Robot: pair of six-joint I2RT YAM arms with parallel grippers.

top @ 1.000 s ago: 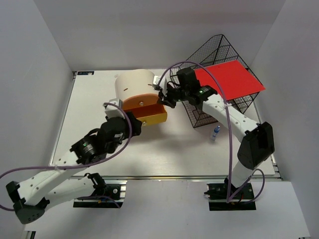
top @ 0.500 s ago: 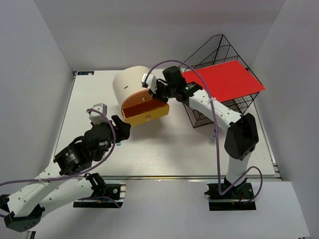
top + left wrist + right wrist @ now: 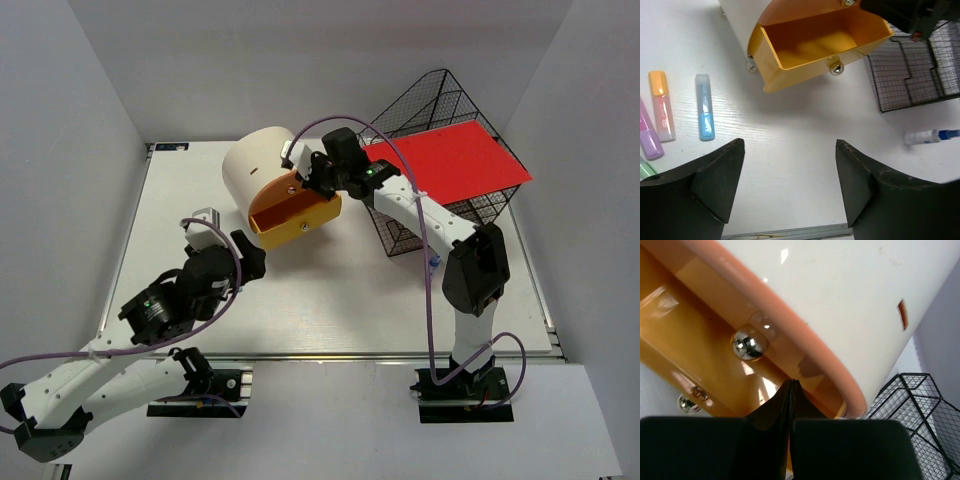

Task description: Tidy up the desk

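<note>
The white desk (image 3: 330, 300) holds a cream cylindrical drawer box (image 3: 262, 170) with an orange front. Its lower orange drawer (image 3: 295, 215) is pulled out, and the left wrist view shows it empty (image 3: 815, 45). My right gripper (image 3: 318, 180) is shut and empty, its tips against the box's orange front (image 3: 792, 390) next to a silver knob (image 3: 749, 344). My left gripper (image 3: 250, 258) is open and empty, above bare desk in front of the drawer (image 3: 790, 185).
Several highlighters lie left of the drawer: an orange-pink one (image 3: 662, 105), a blue one (image 3: 704, 107), a purple one (image 3: 647, 140). A black wire rack (image 3: 440, 200) with a red sheet (image 3: 455, 160) stands at back right. A blue-capped tube (image 3: 930, 136) lies before it. A silver rail (image 3: 330, 355) edges the front.
My left gripper has drawn back from the drawer toward the near left. My right gripper has moved left along the box's front, and the box has turned slightly.
</note>
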